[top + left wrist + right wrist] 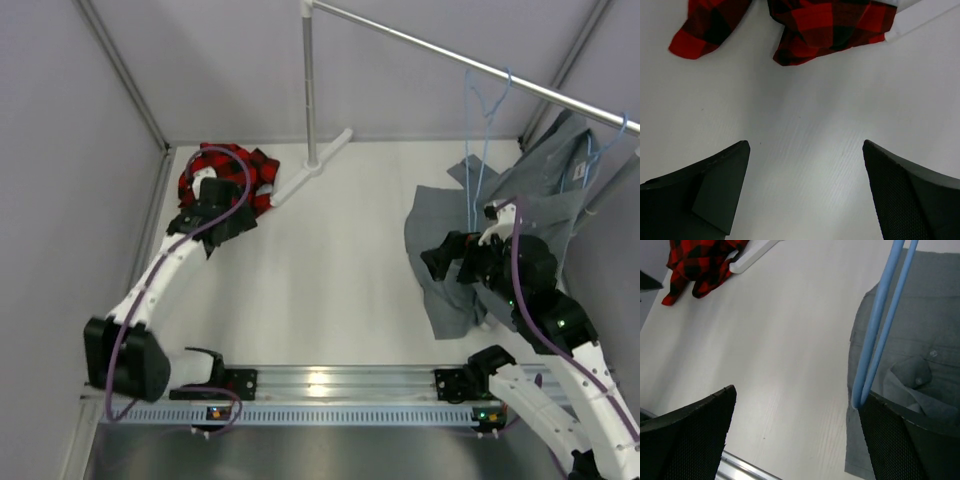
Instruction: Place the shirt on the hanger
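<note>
The red-and-black plaid shirt lies crumpled on the table at the far left, by the wall. It also shows in the left wrist view and the right wrist view. My left gripper is open and empty over bare table, just short of the shirt's near edge. The thin light-blue hanger hangs from the rail. Its lower end rests against my right finger's tip. My right gripper is open, with nothing between its jaws.
A large grey garment drapes from a second blue hanger onto the table at the right, under my right arm. The metal rail crosses the back; its post and white foot stand beside the shirt.
</note>
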Robot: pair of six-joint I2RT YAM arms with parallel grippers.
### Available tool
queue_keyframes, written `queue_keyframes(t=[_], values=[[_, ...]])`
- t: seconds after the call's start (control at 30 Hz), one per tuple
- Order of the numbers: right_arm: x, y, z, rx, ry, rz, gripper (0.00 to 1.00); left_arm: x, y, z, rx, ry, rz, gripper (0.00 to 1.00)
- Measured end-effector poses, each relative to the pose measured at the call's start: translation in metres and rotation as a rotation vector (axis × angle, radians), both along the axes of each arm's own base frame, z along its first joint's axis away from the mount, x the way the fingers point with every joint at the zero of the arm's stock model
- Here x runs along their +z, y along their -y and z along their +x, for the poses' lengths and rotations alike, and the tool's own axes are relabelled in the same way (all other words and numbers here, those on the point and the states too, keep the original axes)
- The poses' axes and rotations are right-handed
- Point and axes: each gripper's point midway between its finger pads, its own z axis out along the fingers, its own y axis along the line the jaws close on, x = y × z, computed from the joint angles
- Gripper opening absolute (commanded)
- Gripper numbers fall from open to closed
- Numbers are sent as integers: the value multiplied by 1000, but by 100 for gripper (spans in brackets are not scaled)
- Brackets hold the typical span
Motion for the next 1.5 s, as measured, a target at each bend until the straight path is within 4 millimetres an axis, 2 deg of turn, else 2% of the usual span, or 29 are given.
queue_keyframes(t=[0.07, 0.1, 0.2, 0.37, 0.43, 0.63, 0.73, 0.8, 0.83, 0.93, 1.13, 1.27, 1.4, 1.5], values=[[-5, -8, 3, 24, -14, 19, 99, -36, 2, 27, -61, -78, -15, 98], [-6, -11, 4, 34, -16, 26, 99, -49, 0, 34, -88, -106, -5, 98], [-11, -20, 9, 63, -20, 52, 99, -74, -6, 52, -175, -163, 80, 98], [-18, -32, 14, 101, -22, 86, 100, -75, -21, 87, -265, -158, 279, 98], [-19, -35, 16, 114, -22, 94, 100, -76, -29, 96, -284, -154, 356, 98], [-12, -40, 18, 134, 3, 108, 99, -93, -53, 106, -316, -168, 570, 98], [-9, -40, 17, 139, 19, 109, 100, -100, -57, 109, -337, -172, 622, 98], [-8, -39, 17, 140, 24, 109, 99, -97, -58, 115, -344, -152, 642, 90], [-7, -39, 17, 140, 27, 109, 100, -94, -57, 119, -347, -133, 652, 82], [-8, -41, 18, 145, 31, 110, 100, -87, -56, 127, -359, -94, 671, 72], [-24, -46, 22, 164, -14, 97, 99, -84, -46, 135, -401, -47, 660, 78], [-27, -50, 23, 184, -23, 102, 99, -88, -40, 135, -430, -37, 639, 79], [-24, -53, 24, 194, -11, 109, 99, -88, -35, 137, -437, -21, 622, 77], [-24, -53, 24, 198, -11, 111, 99, -87, -33, 138, -438, -11, 612, 67]])
